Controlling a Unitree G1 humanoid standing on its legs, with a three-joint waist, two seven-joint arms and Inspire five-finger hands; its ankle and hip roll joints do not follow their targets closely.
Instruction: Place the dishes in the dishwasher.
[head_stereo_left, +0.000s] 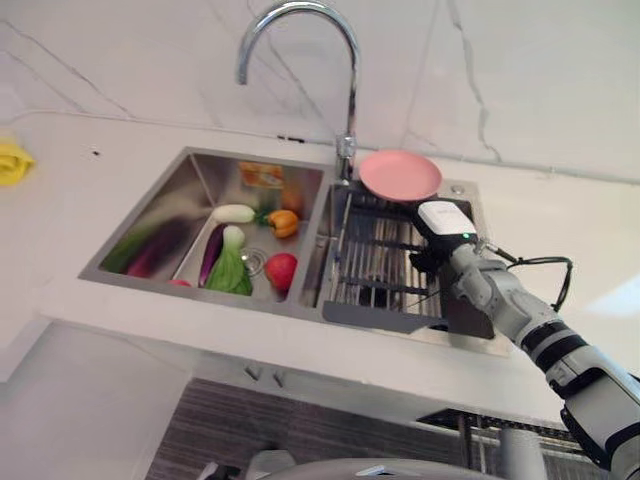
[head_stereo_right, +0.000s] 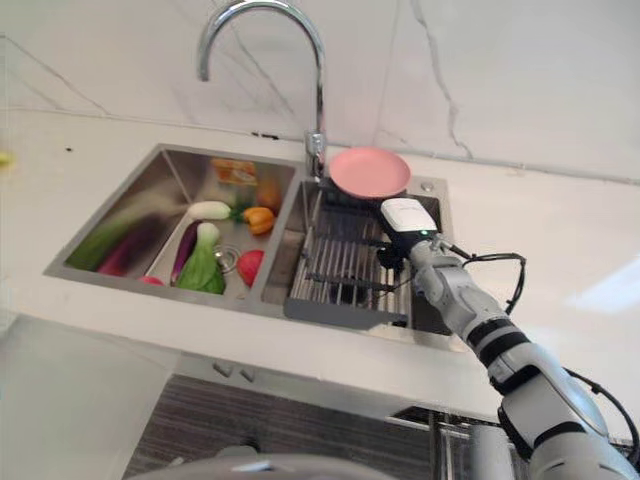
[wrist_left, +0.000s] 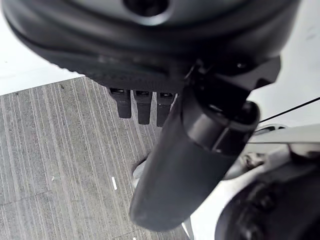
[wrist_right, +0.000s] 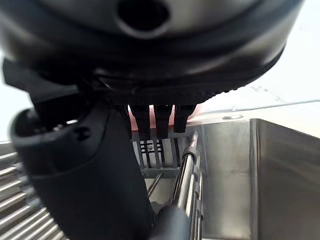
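Left eye view: take the sink (head_stereo_left: 197, 176) as the landmark. Its left basin holds vegetables: a purple eggplant (head_stereo_left: 211, 255) and a leafy green (head_stereo_left: 231, 270) toward the near wall, a white radish (head_stereo_left: 233, 213) and an orange pepper (head_stereo_left: 283, 222) toward the far wall, and a red tomato (head_stereo_left: 281, 270) near the divider. A faucet (head_stereo_left: 300, 60) rises behind the sink at the divider.

In the sink's right basin lies the dishwasher rack (head_stereo_left: 380, 265), a recessed bin with wire tines and a dark front lip. No dish is seated between the tines. The pink plate (head_stereo_left: 400, 175) sits at the far edge of the rack, just right of the faucet base, apparently resting on the rim.

The right hand (head_stereo_left: 443, 222) hovers over the right part of the rack, just short of the plate. In the right wrist view its fingers (wrist_right: 157, 120) extend straight toward the pink edge beyond them, relaxed and holding nothing.

Step in hand, as judged: reach and grasp the plate. Advance the hand over the tines without snagging them, set the thumb on one face and the fingers on the other at the near edge, then close firmly. Lift clear of the rim before tilting the plate upright into a tine slot. A shallow pinch risks slip.

The left hand (wrist_left: 145, 107) hangs low over the striped floor (wrist_left: 55, 145), idle, fingers straight.
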